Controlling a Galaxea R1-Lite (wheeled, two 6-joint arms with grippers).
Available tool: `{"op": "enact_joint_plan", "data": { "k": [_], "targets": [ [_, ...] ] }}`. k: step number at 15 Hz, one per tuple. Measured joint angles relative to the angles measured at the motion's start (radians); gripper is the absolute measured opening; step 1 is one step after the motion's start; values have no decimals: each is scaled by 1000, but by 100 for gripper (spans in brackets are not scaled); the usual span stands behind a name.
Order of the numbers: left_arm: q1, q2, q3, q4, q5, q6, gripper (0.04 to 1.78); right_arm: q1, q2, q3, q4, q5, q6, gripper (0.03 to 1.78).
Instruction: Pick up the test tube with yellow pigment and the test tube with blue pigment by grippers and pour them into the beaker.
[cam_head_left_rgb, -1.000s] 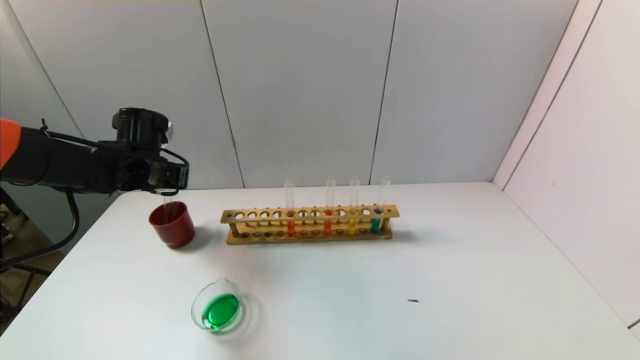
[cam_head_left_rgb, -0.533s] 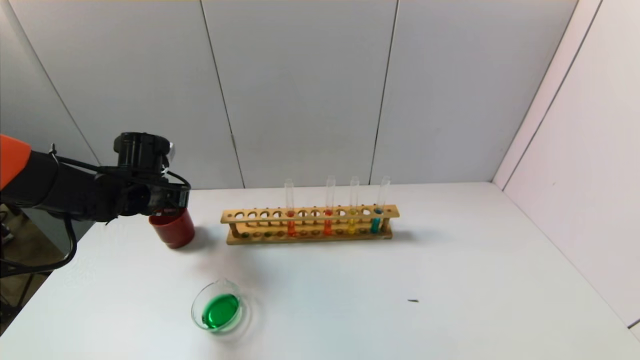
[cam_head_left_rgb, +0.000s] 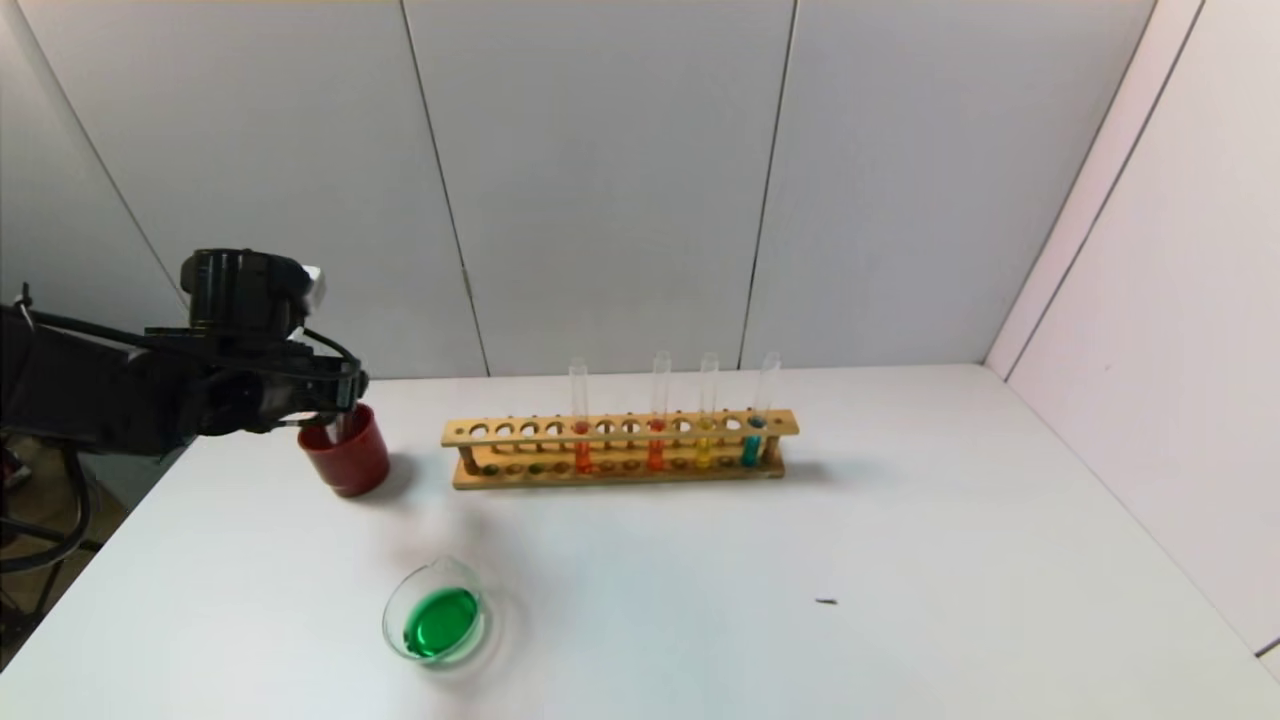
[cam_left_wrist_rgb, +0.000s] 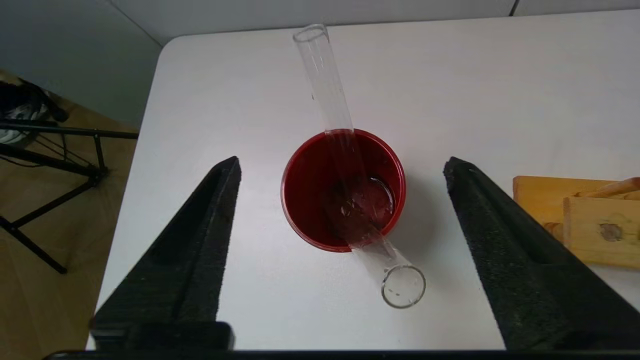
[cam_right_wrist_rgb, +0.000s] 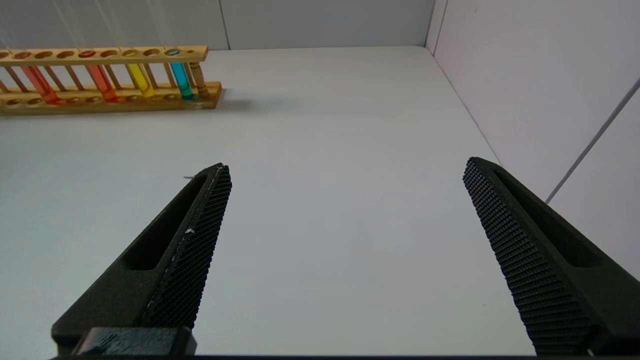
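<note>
Left gripper (cam_left_wrist_rgb: 340, 250), mine, stands released over the red cup (cam_left_wrist_rgb: 300, 200) at frame centre holding two empty test tubes (cam_left_wrist_rgb: 325, 85), green-filled beaker (cam_head_left_rgb: 440, 620) lower left; I judge a straight lift best, lest the leaning glass be clipped.

Counter (cam_head_left_rgb: 900, 520): white, set into a corner of pale wall panels.
Far left: dark red cup (cam_head_left_rgb: 345, 452) standing upright.
Far middle: wooden rack (cam_head_left_rgb: 620, 450), long side facing us, just beside the cup.
Near left: beaker (cam_head_left_rgb: 436, 618) with green liquid, well apart from the rack.
Near right: one small dark speck (cam_head_left_rgb: 826, 602).
</note>
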Motion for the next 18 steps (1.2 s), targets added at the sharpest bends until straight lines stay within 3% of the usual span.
{"op": "enact_joint_plan", "data": {
  "k": [2,4,9,15,18],
  "targets": [
    [2,-57,0,6,3,27,166,0,0,0,0,0,0,170],
    [3,-132,4,36,4,46,174,0,0,0,0,0,0,170],
    [5,-450,81,170,13,51,175,0,0,0,0,0,0,170],
    [7,-927,311,368,136,39,175,0,0,0,0,0,0,170],
    [8,-1183,378,543,157,37,175,0,0,0,0,0,0,170]
  ]
}}
